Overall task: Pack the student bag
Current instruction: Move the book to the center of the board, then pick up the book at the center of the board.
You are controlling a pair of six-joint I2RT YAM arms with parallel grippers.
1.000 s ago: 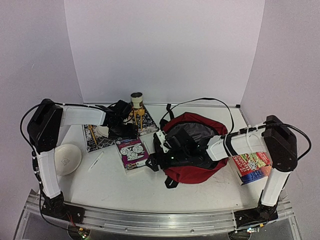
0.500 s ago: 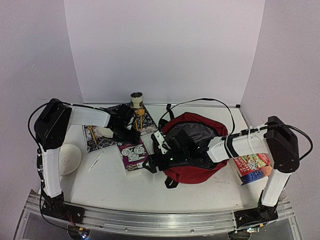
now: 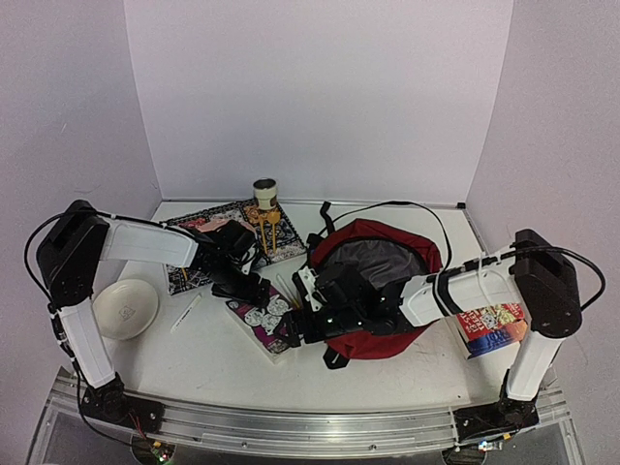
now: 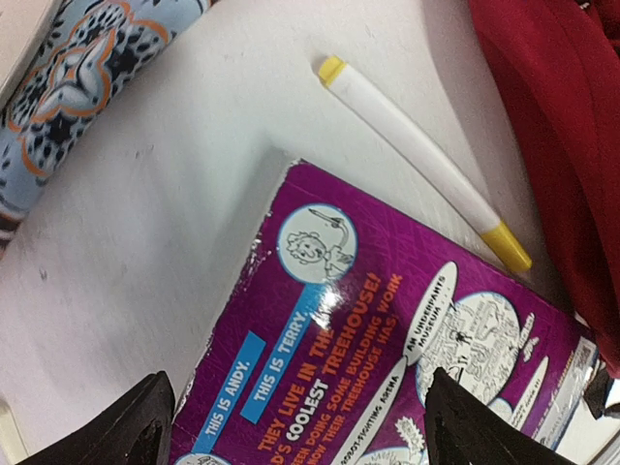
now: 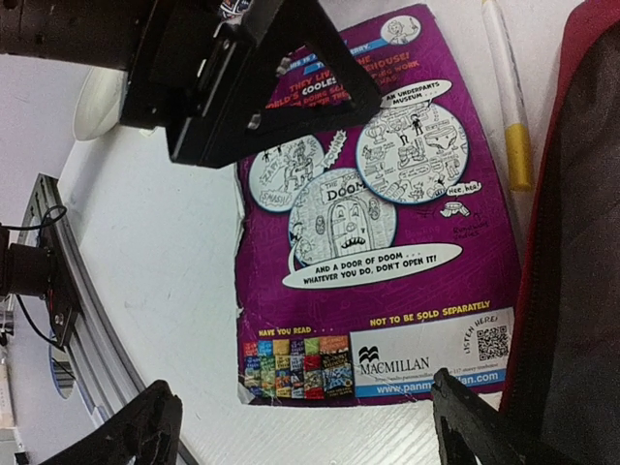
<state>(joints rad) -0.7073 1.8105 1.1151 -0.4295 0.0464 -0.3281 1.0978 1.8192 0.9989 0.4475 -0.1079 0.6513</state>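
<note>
Book (image 3: pixel 266 325) nearer student bag (image 3: pixel 387 228); QR code (image 5: pixel 492 342) — right wrist

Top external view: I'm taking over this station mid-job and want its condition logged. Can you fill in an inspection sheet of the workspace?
Surface: white table, no spills seen.
Job's things: student bag lies unzipped, grey lining showing.
Clutter: purple book flat beside the bag; yellow-capped marker, white bowl, loose pen, patterned placemat, cup, colourful box.
Grippers: left gripper and right gripper both open over the purple book, holding nothing.
Cables: black cable loops behind the bag.
Surroundings: plain pale walls; nothing else seen.
</note>
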